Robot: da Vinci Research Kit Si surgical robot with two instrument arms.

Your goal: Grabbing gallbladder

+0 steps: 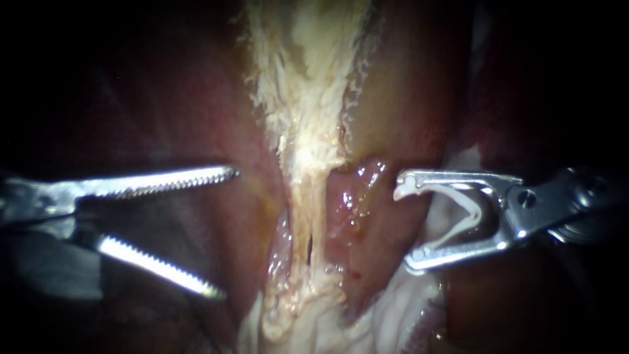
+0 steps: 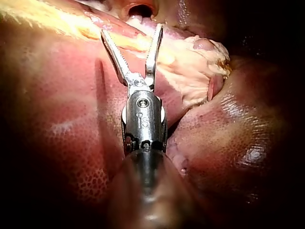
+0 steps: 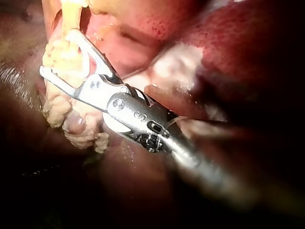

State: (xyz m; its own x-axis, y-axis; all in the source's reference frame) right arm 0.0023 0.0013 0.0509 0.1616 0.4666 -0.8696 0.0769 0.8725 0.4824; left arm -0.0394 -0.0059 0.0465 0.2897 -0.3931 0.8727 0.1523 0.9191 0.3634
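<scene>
A pale, frayed band of tissue runs down the middle and narrows into two thin tubes, side by side with a slit between them. I cannot tell which part is the gallbladder. My left instrument comes in from the left with its toothed jaws wide open, short of the band and touching nothing. In the left wrist view my left instrument hovers over pale lumpy tissue. My right instrument stands right of the tubes, its jaws wide apart and holding a white V-shaped clip.
Dark red liver lies on both sides of the band. Wet pink tissue sits between the tubes and my right instrument. White folded tissue fills the lower middle. In the right wrist view my right instrument hovers in front of lumpy yellow tissue.
</scene>
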